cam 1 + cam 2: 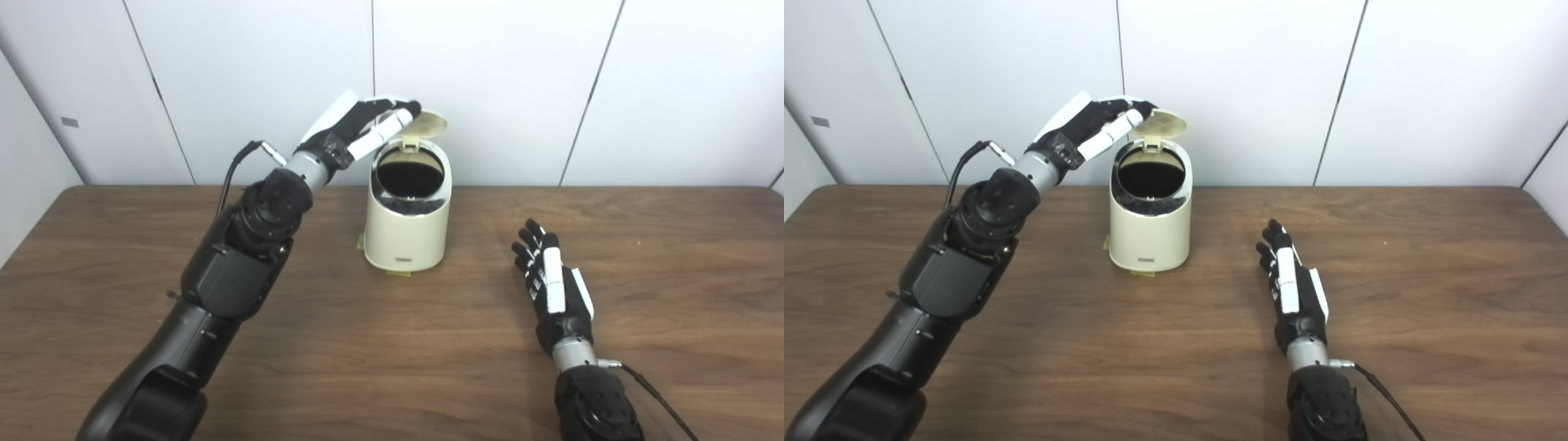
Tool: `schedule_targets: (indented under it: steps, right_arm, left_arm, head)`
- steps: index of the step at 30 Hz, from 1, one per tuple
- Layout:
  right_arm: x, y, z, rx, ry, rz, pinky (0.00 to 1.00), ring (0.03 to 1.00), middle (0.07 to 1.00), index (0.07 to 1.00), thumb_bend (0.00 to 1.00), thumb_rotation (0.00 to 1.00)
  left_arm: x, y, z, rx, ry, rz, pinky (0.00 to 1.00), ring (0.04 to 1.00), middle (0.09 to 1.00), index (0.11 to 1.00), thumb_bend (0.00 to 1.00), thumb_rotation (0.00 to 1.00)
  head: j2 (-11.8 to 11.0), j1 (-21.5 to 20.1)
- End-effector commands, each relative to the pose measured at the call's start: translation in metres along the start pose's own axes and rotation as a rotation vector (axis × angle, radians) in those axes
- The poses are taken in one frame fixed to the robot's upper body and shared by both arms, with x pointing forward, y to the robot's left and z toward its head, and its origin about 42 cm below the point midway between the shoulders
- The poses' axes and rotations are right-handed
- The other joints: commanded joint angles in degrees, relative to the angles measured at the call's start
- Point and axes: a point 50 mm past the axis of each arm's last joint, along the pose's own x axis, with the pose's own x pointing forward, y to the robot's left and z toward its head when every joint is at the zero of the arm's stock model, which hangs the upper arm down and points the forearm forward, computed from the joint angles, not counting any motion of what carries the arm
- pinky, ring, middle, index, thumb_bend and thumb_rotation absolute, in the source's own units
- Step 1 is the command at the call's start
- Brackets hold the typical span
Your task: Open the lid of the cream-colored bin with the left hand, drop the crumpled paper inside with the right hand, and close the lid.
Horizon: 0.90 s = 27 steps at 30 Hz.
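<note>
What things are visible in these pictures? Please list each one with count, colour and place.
bin: one, cream, upright on the table near the wall, opening dark.
lid: one, cream, raised behind the opening, at the left fingertips.
tape: small yellowish pieces under the bin's base.
table: one, brown wood, across the view.
wall: white panels behind the table.
paper: none visible.
left hand: black and white, raised beside the lid, fingers extended.
right hand: black and white, open, low over the table, right of the bin.
</note>
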Motion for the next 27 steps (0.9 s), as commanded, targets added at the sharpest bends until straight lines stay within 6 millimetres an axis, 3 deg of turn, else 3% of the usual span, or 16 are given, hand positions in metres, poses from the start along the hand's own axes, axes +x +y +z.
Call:
schedule_targets:
  steps: [1,6,13,16,27]
  right_arm:
    - [0.004,0.006,-0.001,0.009,0.008,0.029,0.93,0.925,0.949,0.954,0.63,1.0]
    - [0.005,0.008,-0.01,-0.016,0.031,0.048,0.91,0.931,0.954,0.954,0.66,1.0]
    - [0.006,0.011,-0.013,-0.017,0.031,0.062,0.95,0.951,0.97,0.973,0.62,1.0]
    - [0.005,0.011,-0.012,-0.012,0.04,0.056,0.94,0.95,0.968,0.975,0.61,1.0]
    - [-0.001,0.011,0.001,-0.023,0.03,0.044,0.8,0.93,0.957,0.973,0.65,1.0]
  left_arm:
    - [0.006,0.029,0.025,0.216,-0.105,0.087,0.83,0.932,0.914,0.791,0.6,1.0]
    - [0.003,0.022,0.034,0.432,-0.154,0.121,0.85,0.946,0.905,0.761,0.64,1.0]
    - [-0.001,0.015,0.045,0.67,-0.237,0.186,0.96,0.944,0.881,0.741,0.59,1.0]
    - [-0.002,0.012,0.046,0.766,-0.248,0.186,0.95,0.939,0.876,0.731,0.6,1.0]
    - [-0.005,-0.006,0.034,0.79,-0.158,0.098,0.91,0.924,0.875,0.755,0.6,1.0]
  head:
    - [0.2,-0.18]
    - [0.39,-0.2]
    - [0.77,-0.16]
    - [0.99,-0.24]
    - [2.34,-0.15]
